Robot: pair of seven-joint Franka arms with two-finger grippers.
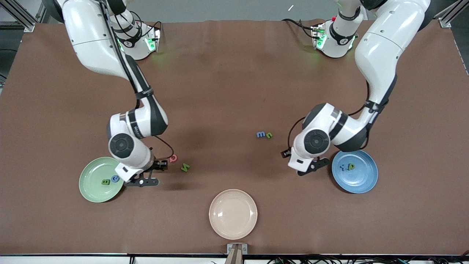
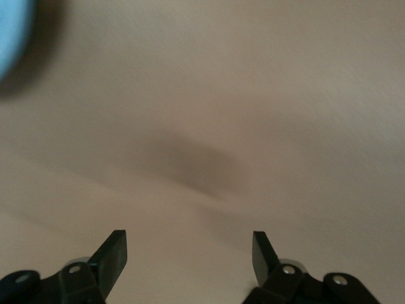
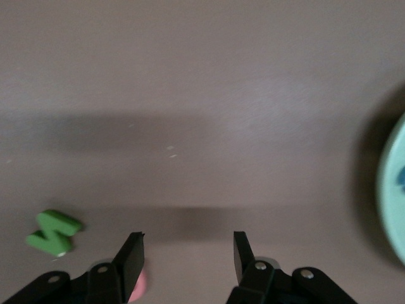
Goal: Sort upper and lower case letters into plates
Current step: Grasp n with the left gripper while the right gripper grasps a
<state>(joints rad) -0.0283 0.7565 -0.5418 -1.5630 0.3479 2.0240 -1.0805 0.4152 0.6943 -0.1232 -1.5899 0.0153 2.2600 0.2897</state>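
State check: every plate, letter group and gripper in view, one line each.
Green plate: holds two letters.
Blue plate: holds two letters.
Beige plate: empty.
Blue and green letter pair: loose on table.
Red letter: loose on table.
Green letter: loose on table.
Left gripper: open, empty.
Right gripper: open, empty.

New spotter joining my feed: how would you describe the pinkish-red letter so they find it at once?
Start at the mint green plate toward the right arm's end of the table. Beside it the right gripper hovers, fingers open; the pinkish-red letter lies on the brown cloth right next to it. It is the only red piece; the loose green letter beside it is green.
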